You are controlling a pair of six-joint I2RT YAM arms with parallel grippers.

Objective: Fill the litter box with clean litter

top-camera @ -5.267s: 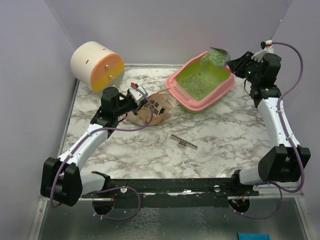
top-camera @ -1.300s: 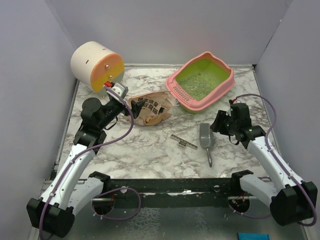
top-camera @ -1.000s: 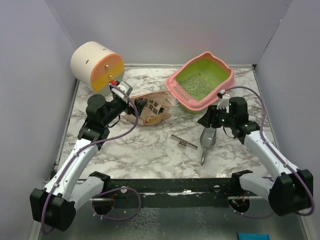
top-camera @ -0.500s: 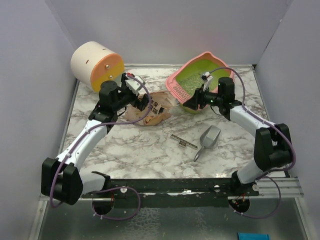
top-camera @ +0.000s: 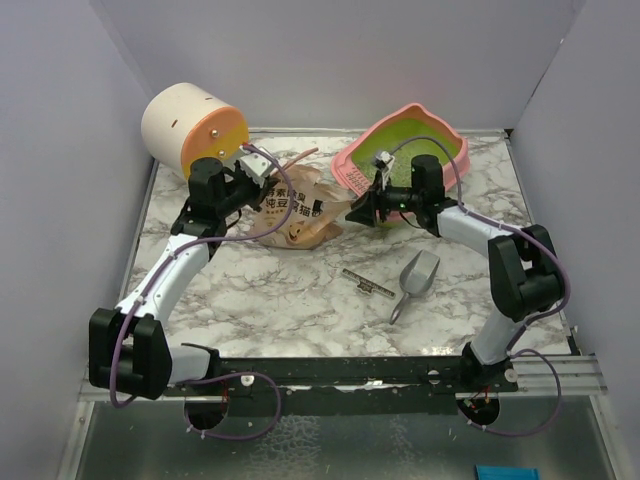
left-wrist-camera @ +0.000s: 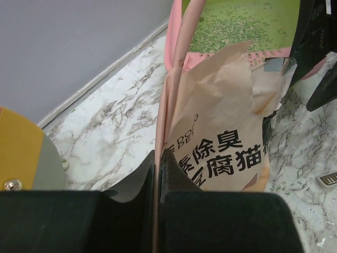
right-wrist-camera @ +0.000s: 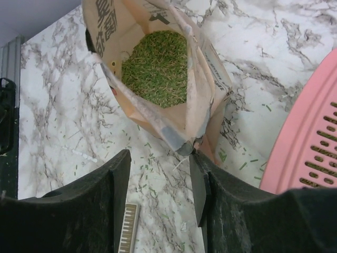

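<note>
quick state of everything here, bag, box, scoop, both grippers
litter bag: propped up, mouth open, litter inside
litter box: thin, patchy layer of litter in it
scoop: lying loose, not held
left gripper: shut on the litter bag's edge
right gripper: open, at the lip of the bag's mouth, gripping nothing

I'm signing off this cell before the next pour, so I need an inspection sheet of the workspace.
Surface: marble table, stray granules beside the bag.
Job's things: litter box holds a thin layer of litter; bag open, more inside.
Clutter: scoop, metal strip, cream-and-orange cylinder.
Grippers: left gripper shut on the bag's edge; right gripper open at its mouth.
Cables: purple cables along both arms, one arcing over the litter box.
Surroundings: plain walls on three sides.
</note>
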